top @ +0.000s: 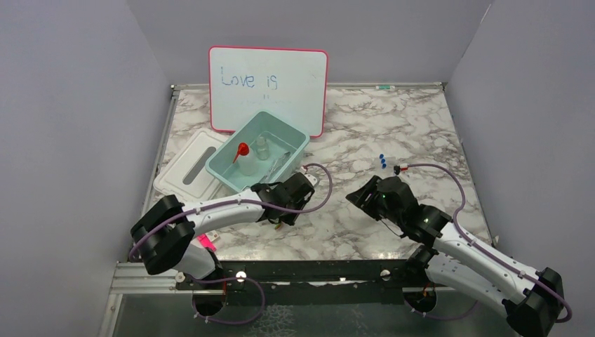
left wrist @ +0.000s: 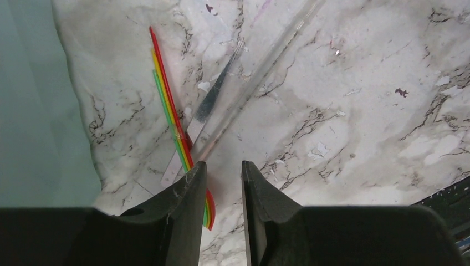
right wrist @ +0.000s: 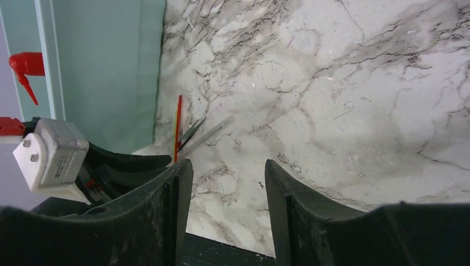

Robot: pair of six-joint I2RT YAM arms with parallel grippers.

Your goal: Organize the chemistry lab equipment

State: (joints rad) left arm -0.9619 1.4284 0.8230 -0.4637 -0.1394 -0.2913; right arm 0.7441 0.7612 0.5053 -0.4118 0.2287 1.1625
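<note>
**Left fingers** (left wrist: pixel 185 205): narrowly parted, released, with bare marble showing in the gap and nothing clamped. They hang low over the desk (top: pixel 393 119), just off the near right corner of the teal bin (top: pixel 235 140). The inner edge of one finger overlaps the near end of the coloured sticks (left wrist: pixel 169 105).

**Coloured sticks**: red, yellow and green, bundled flat on the desk just beside the bin's right wall.

**Metal tweezers** (left wrist: pixel 208 105): flat on the desk, touching the sticks on the side away from the bin.

**Glass rod** (left wrist: pixel 260 66): clear, lying beside the tweezers, one step farther from the bin.

**Right fingers** (right wrist: pixel 166 210): wide apart, released, holding nothing. They are over open marble to the right of the bin, near the left fingers.

**Teal bin, contents**: white squeeze bottle (top: pixel 247 163) with red nozzle, small glass flask (top: pixel 262 147) behind it, and metal tongs (top: pixel 277 165) along the right wall.

**Blue-capped tubes** (top: pixel 382 161): on the desk well to the right of the bin.

**White lid** (top: pixel 189 168): flat, touching the bin's left side.

**Whiteboard** (top: pixel 270 88): pink-framed, upright directly behind the bin, with "Love is" written on it.

**Pink marker** (top: pixel 205 242): at the desk's near edge, left of the bin and partly hidden by the left arm.
</note>
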